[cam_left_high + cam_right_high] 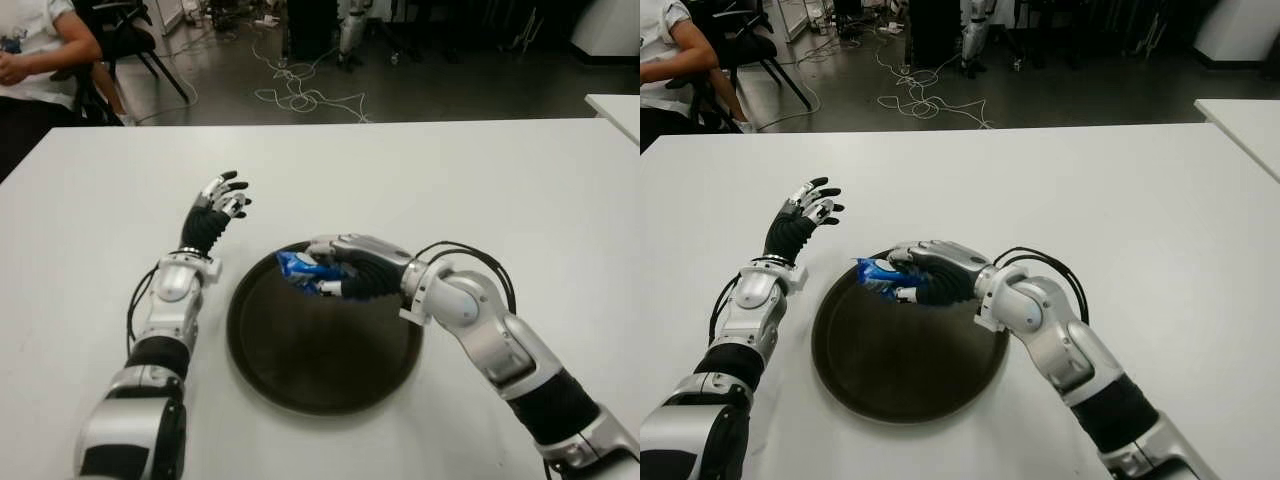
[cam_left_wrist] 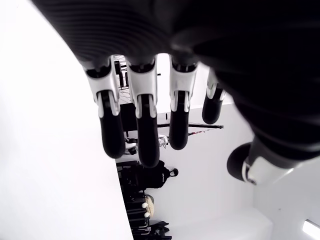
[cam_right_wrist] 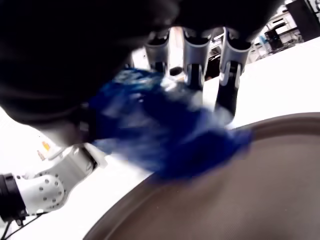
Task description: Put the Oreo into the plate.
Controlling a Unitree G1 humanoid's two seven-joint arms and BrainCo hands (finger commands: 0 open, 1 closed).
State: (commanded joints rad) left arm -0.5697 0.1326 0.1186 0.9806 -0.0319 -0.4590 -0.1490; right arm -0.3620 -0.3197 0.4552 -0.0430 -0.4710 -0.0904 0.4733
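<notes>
No readable text, brand, number or sign anywhere we can find. Blue packet (image 1: 303, 268) in right hand (image 1: 350, 270) over plate (image 1: 320, 370): white marks on wrapper, too small & blurred to read in eye views, smeared in right wrist view. Left hand (image 1: 218, 205), arm shells, desk (image 1: 450, 180): no lettering we can make out. Background gear on floor: no legible labels.
</notes>
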